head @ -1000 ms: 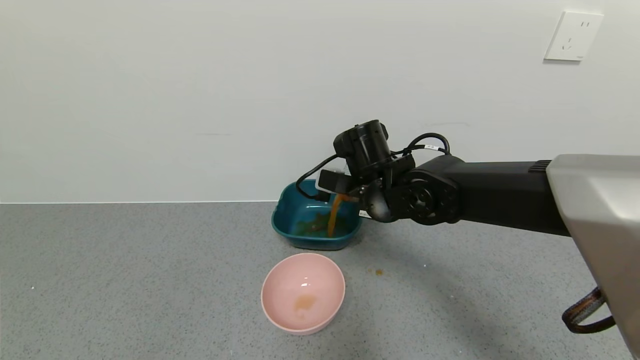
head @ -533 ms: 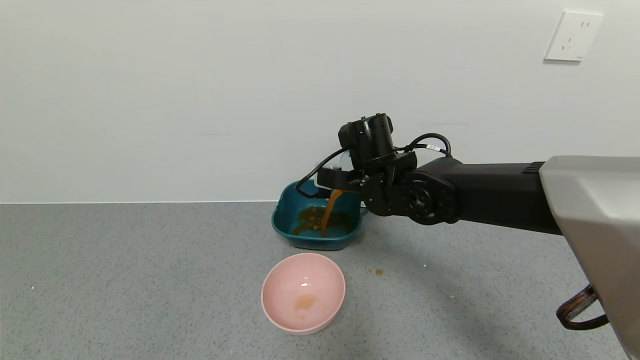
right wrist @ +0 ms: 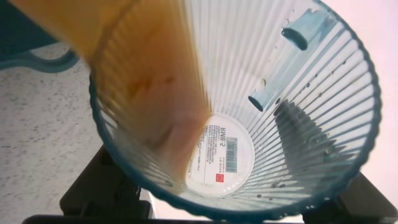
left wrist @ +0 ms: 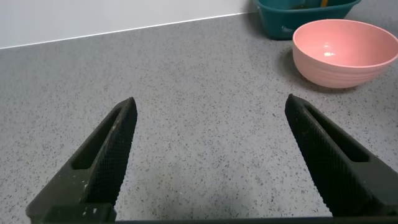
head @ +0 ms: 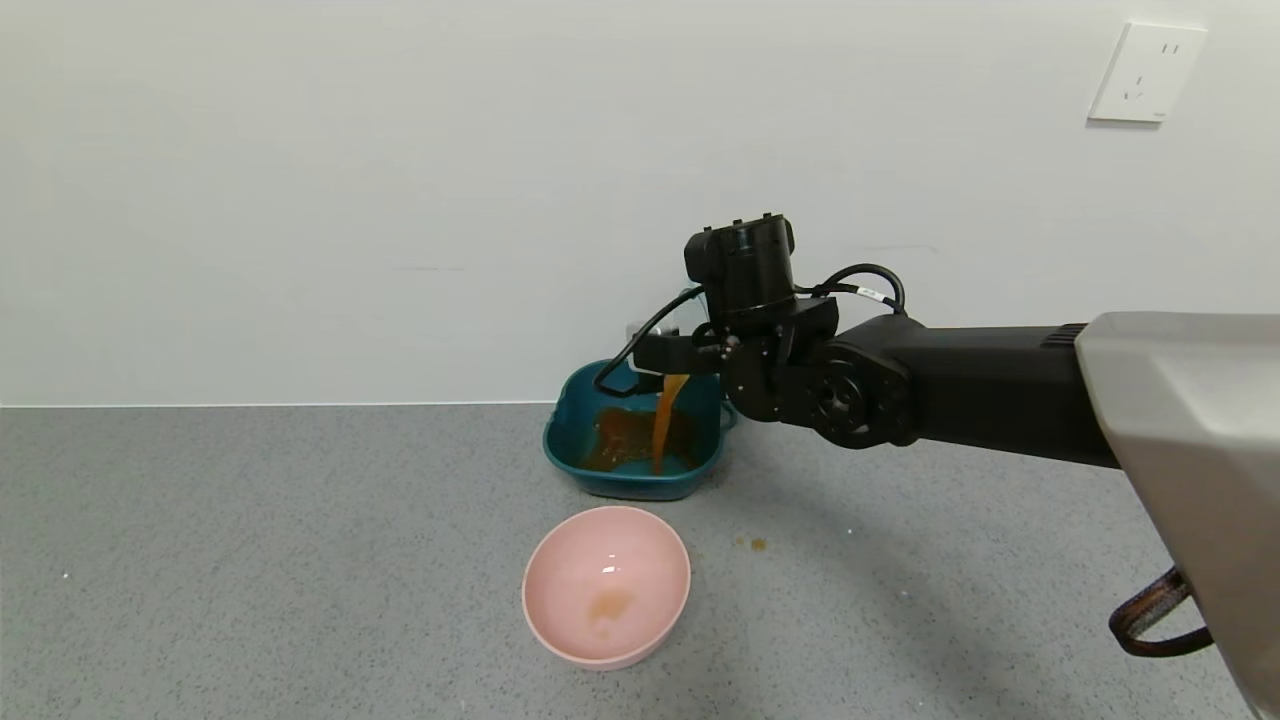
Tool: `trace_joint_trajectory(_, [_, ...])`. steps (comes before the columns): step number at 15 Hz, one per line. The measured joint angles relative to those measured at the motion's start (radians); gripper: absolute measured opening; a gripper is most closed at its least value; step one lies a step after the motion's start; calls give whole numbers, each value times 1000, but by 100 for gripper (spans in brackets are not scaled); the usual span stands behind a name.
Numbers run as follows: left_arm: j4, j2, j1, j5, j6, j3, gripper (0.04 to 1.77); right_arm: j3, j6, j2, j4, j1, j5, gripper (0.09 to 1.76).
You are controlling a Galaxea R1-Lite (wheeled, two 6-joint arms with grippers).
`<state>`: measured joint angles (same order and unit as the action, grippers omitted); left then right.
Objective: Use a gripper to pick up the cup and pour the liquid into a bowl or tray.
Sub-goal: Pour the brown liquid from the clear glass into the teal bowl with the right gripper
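Observation:
My right gripper [head: 672, 355] is shut on the cup and holds it tipped above the dark teal basin [head: 625, 487] by the back wall. In the head view the cup is almost hidden behind the wrist. In the right wrist view the ribbed blue-grey cup [right wrist: 280, 106] fills the picture, seen into its mouth, with a black finger [right wrist: 99, 193] beside it. The orange-brown liquid [right wrist: 143, 81] runs along the cup's wall and falls as a stream [head: 664, 425] into the basin, where a brown pool lies. My left gripper [left wrist: 210, 102] is open and empty, low over the counter.
A round pale pink bowl [head: 606, 585] with a small brown stain stands in front of the basin; it also shows in the left wrist view [left wrist: 345, 50]. Small brown drops [head: 752, 543] lie on the grey counter to the bowl's right. The wall stands right behind the basin.
My right wrist has rolled further and risen slightly, tipping the cup more. The stream keeps falling and the brown pool in the basin has grown. The left arm has not moved.

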<state>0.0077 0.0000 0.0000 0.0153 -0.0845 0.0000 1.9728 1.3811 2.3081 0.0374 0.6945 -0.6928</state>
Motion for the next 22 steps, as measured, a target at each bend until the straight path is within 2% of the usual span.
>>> trace_joint_trajectory(11, [0,0,0,0,0,0,172,1,204,-5,76,-6,-13,135])
trace_joint_trajectory(22, [0,0,0,0,0,0,172,6,279,-23,85,10,-37,135])
